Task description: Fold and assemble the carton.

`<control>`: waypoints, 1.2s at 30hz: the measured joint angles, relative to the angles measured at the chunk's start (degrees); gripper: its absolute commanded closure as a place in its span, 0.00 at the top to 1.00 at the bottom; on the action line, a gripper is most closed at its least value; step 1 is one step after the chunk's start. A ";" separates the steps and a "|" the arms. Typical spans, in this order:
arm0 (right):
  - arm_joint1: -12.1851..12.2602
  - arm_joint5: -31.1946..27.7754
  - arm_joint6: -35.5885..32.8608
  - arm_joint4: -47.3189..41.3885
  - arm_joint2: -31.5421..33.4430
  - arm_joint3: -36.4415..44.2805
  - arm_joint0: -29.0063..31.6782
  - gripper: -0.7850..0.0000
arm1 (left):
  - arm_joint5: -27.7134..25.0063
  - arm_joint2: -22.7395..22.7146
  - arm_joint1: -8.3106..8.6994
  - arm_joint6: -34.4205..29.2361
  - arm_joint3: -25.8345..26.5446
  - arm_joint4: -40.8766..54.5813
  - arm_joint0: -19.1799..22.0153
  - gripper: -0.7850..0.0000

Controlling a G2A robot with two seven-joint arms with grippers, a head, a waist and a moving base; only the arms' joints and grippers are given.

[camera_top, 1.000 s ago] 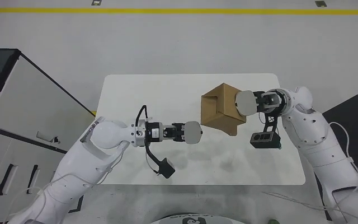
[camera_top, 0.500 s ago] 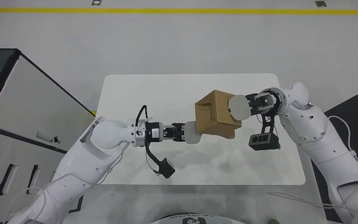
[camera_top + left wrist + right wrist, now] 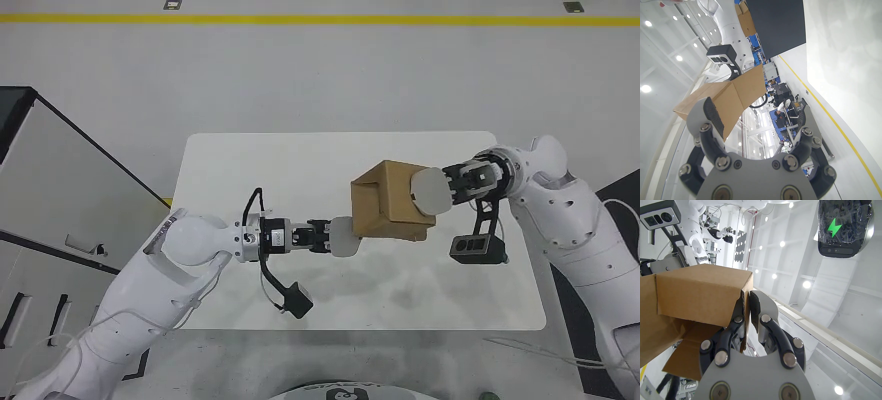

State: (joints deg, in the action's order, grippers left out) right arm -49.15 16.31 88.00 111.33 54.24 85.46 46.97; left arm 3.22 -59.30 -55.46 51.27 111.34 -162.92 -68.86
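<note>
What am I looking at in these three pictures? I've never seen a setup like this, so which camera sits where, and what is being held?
This is a white robot with two arms, working at a white table. The top view comes from a camera above the arms, looking down. The other two pictures come from a camera on each wrist, looking out along that arm.

The one work item is a brown carton. It is partly folded up, with an open end and loose flaps.

The right gripper has its fingers shut on one cardboard wall and holds the carton over the table. The left gripper is open, with its fingers spread wide. It sits right beside the carton's opposite corner without clamping it.
</note>
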 measured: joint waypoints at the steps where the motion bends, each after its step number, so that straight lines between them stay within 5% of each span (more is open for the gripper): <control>1: 0.20 0.00 0.00 0.56 0.58 -0.13 0.42 0.00 | 0.05 0.04 -0.02 -0.39 0.09 0.13 -0.16 1.00; 20: 2.35 0.22 -0.84 4.77 7.88 -0.10 5.66 0.00 | -2.19 1.96 -0.44 -5.86 1.03 -2.34 -0.80 1.00; 30: 4.10 -0.04 0.02 15.21 13.72 1.05 9.39 0.00 | -9.83 2.83 -1.22 -9.90 1.25 3.11 0.52 1.00; 36: 4.78 0.13 -0.16 20.01 14.95 2.78 10.15 0.00 | -21.53 3.15 -1.64 -10.16 0.23 14.96 0.03 1.00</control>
State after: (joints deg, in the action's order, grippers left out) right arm -44.37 16.45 87.84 131.33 69.19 88.24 57.12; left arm -18.31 -56.15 -57.11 41.11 111.57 -147.96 -68.83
